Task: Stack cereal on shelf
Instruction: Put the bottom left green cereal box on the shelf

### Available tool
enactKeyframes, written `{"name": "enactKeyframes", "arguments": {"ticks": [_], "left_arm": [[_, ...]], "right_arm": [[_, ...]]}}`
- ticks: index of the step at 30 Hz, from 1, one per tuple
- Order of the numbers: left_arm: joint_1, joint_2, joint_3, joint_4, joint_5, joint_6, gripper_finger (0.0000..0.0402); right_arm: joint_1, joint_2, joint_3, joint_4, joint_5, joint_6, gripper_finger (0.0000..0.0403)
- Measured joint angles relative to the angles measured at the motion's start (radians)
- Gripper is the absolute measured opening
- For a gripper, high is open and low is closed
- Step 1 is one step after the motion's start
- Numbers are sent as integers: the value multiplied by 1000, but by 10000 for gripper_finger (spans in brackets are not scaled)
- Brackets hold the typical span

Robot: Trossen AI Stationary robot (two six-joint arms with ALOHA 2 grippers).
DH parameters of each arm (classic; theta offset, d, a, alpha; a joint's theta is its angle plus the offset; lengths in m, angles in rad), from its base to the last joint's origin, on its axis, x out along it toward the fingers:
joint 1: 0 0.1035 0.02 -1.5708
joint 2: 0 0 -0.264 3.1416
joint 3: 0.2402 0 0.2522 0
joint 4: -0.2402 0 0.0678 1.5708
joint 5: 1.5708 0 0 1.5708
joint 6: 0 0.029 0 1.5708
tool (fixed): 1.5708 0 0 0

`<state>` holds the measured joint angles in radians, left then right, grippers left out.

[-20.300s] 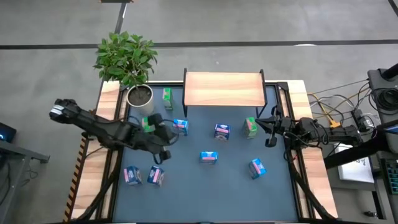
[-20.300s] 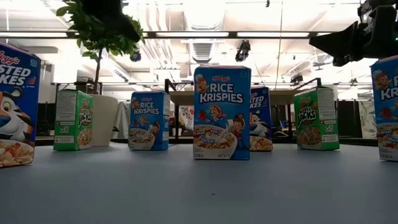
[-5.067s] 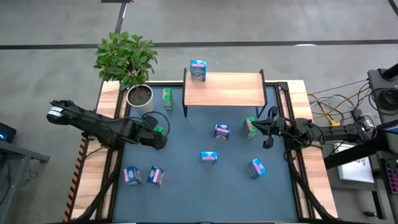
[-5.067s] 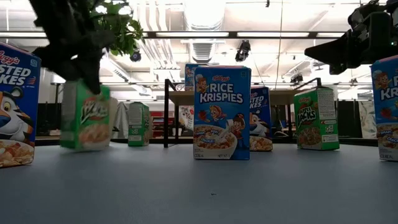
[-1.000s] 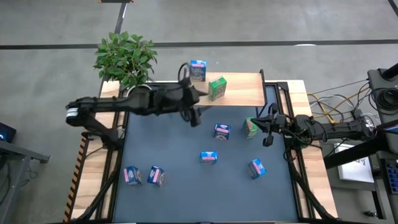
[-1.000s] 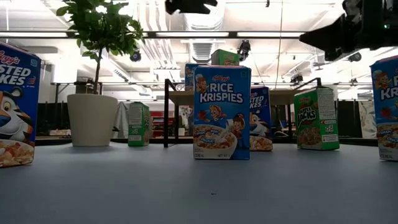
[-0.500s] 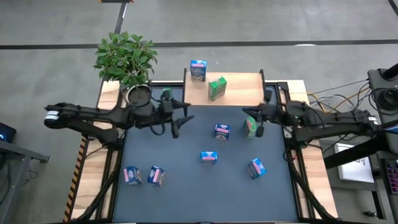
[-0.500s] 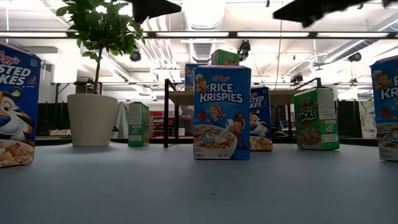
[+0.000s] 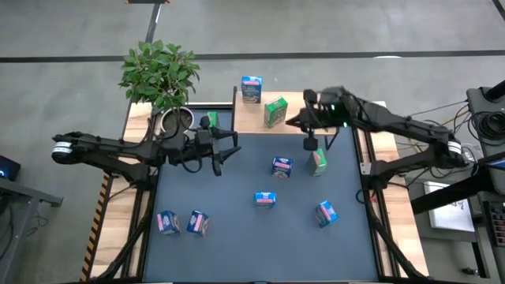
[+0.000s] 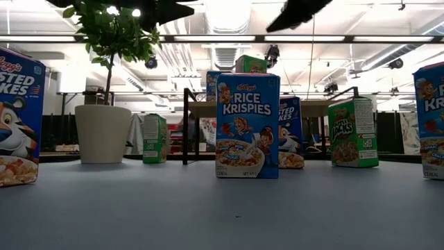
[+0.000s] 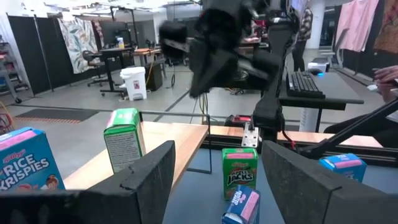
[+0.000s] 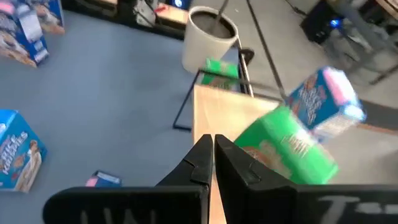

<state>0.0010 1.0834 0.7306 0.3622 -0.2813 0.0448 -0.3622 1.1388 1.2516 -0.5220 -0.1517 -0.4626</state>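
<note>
- The shelf [image 9: 304, 113] stands at the far edge of the blue mat [image 9: 237, 237], between the two wooden side strips of the table [image 9: 398, 229].
- Two cereal boxes are on the shelf: a light blue box [image 9: 251, 89] at its far left corner and a green box [image 9: 275, 111] just beside it, nearer the front edge and turned at an angle.
- The right gripper [image 9: 308, 144] hangs over the shelf's front right part, above the mat's far edge; its fingers [image 12: 208, 158] are pressed together and hold nothing.
- In the right wrist view the green box [image 12: 286, 146] lies just past the closed fingertips, with the light blue box [image 12: 326, 99] behind it.
- The left gripper [image 9: 223, 158] is over the mat's far left part, near the shelf's left leg; its jaws stand well apart and are empty.
- Another green box [image 9: 318, 161] stands on the mat just under the right gripper.
- A blue-purple box [image 9: 282, 166] sits left of it, mid-mat.
- More boxes stand on the mat: one in the middle [image 9: 265, 199], one to the right front [image 9: 326, 211], and a pair at the left front [image 9: 181, 222].
- A small green box [image 9: 210, 121] stands by the plant pot [image 9: 175, 120] at the far left.
</note>
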Motion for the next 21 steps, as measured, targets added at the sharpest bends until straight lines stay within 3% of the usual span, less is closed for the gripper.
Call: {"name": "enactKeyframes", "arguments": {"ticks": [9, 21], "left_arm": [[0, 7, 6, -13, 1, 2, 223], [1, 8, 6, -16, 2, 44, 223]], "right_arm": [[-147, 215, 234, -154, -186, -24, 29], [-234, 341, 358, -184, -189, -88, 208]]}}
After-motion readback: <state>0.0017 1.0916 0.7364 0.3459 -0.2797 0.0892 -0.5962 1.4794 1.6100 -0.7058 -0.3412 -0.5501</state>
